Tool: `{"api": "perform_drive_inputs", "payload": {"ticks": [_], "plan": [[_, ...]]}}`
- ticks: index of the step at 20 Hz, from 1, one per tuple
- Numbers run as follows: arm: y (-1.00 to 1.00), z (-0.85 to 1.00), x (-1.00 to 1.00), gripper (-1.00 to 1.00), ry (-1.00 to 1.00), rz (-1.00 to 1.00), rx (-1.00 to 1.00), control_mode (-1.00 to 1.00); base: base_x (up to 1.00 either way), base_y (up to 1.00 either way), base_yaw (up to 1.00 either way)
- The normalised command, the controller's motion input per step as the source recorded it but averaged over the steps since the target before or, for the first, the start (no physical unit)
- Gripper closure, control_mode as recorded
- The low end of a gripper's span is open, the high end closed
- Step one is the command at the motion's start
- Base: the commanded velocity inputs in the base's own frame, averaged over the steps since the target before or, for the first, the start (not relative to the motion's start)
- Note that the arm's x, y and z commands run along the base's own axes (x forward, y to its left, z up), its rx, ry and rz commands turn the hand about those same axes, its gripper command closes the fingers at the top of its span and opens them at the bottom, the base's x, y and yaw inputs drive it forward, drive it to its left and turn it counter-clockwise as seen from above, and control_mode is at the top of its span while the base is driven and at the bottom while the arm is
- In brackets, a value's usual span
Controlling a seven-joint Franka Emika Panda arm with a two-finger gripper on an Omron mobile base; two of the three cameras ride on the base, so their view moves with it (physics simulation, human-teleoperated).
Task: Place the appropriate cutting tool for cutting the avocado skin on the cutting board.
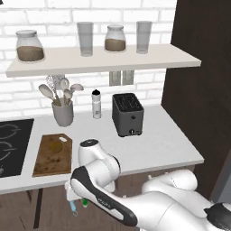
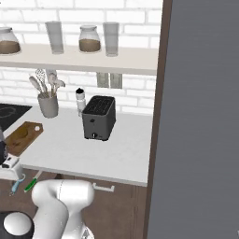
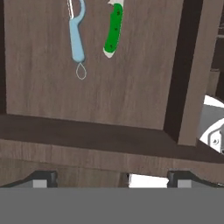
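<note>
We see the knife [image 3: 113, 29] with its bright green handle lying in an open wooden drawer [image 3: 122, 87] below the worktop [image 1: 153, 144], just beside a light-blue peeler [image 3: 77, 37]; the two lie roughly parallel and do not touch. From the base cameras the knife shows as a green sliver under the worktop's front edge [image 2: 31, 185], next to the peeler [image 2: 15, 186]. Our gripper [image 3: 111, 178] hangs over the drawer's near edge, well short of the knife, its jaws spread apart and holding nothing. The cutting board [image 1: 53, 154] rests flat on the worktop between the black stovetop [image 1: 12, 146] and the grey toaster [image 1: 127, 114], with the avocado [image 1: 56, 146] sitting on it near the far end. Behind the board stands a grey utensil holder [image 1: 63, 113], and a small bottle [image 1: 96, 103] stands beside it.
</note>
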Motion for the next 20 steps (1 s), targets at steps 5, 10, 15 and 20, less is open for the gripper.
{"api": "perform_drive_inputs", "payload": {"ticks": [5, 10, 15, 20], "plan": [[0.11, -0.7, 0.0, -1.0, 0.01, 0.0, 0.0, -1.0, 0.0, 0.0, 0.0], [0.1, -0.48, 0.03, -1.0, 0.08, 0.0, 0.0, -1.0, 0.0, 0.0, 0.0], [0.06, -0.39, -0.02, -1.0, 0.07, 0.0, 0.0, -1.0, 0.0, 0.0, 0.0], [0.08, -0.25, -0.23, -1.0, 0.12, 0.0, 0.0, -1.0, 0.0, 0.0, 0.0]]}}
